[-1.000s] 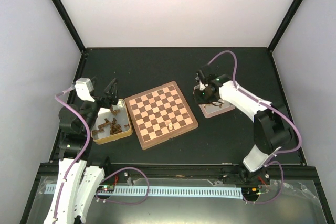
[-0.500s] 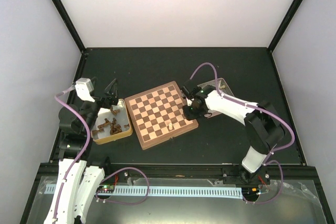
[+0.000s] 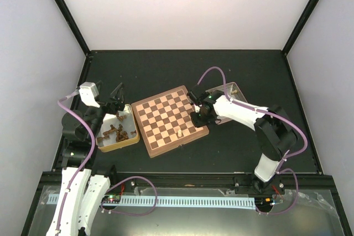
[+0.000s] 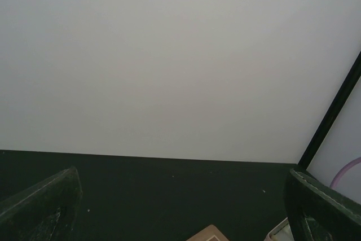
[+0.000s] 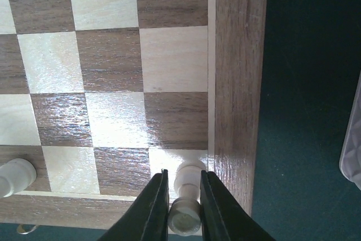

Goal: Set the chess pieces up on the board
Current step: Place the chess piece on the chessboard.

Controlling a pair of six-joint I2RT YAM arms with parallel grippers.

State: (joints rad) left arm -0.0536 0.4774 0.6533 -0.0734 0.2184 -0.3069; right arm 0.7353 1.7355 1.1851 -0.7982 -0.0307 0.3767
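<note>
Tabletop [image 3: 166,70]: right end effector [image 5: 184,174] pinches chess piece [image 5: 185,218] at board [image 5: 113,60] corner near tray [image 3: 232,88]; left end effector [image 4: 181,173] gapes.

At eight o'clock in the right wrist view a cream chessman [image 5: 12,176] is cut off; whether the right claw [image 5: 184,176] presses the flanked chessman [image 5: 185,218] is unclear.

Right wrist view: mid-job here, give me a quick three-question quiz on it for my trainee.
1. True or false: the pale piece gripped by the right gripper is at a corner square of the board.
2. How many pale pieces show here? A one, B two, C four.
3. Fill in: the square under the gripped piece is ___ wood.
Key: 1 true; 2 B, the second piece stands at the left edge; 3 light.
</note>
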